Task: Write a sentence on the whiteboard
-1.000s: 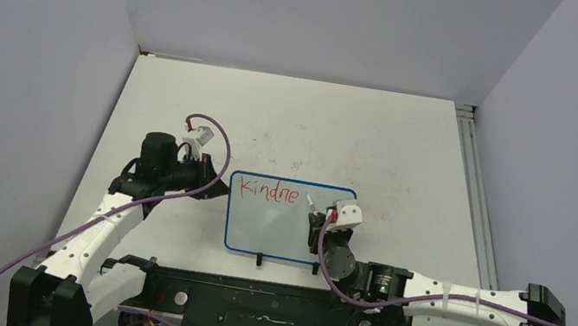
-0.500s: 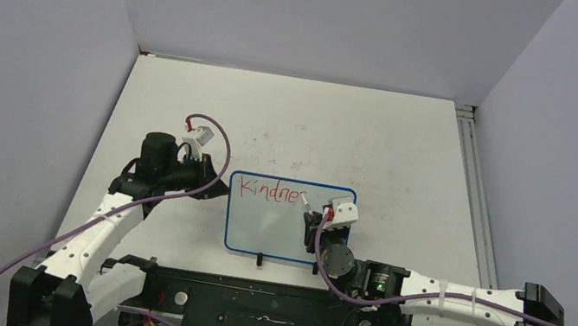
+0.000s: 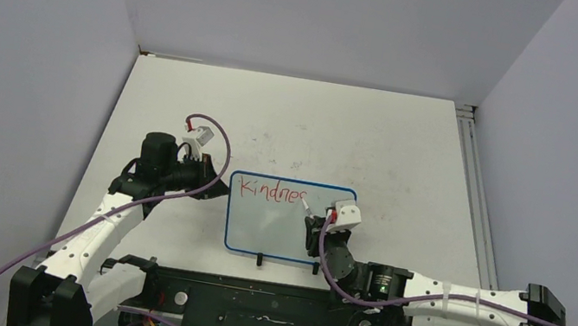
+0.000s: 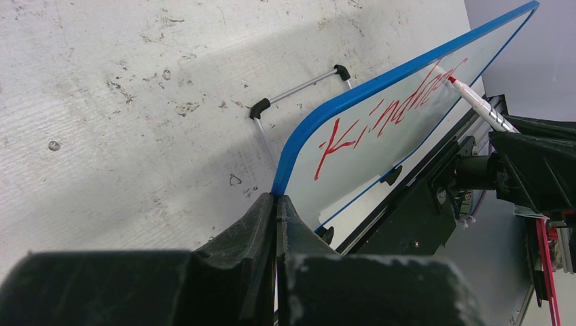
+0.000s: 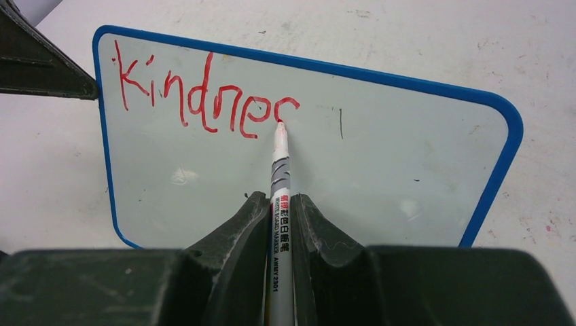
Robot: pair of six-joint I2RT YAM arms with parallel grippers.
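Bright, even light, soft shadows, blurry wrist-view foregrounds.

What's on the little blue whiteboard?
Red letters spelling "Kindne" plus a half-made letter, with the marker tip touching it. The right tool hides the near edge of the whiteboard; the left tool covers part of one side.

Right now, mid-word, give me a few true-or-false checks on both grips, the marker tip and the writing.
1. The right gripper is shut on the marker. True.
2. The left gripper is open, clear of the whiteboard. False: it is shut on the whiteboard's edge.
3. The marker tip hangs over bare table. False: it sits at the end of the red writing.
4. The red writing starts near the corner that the left gripper holds. True.
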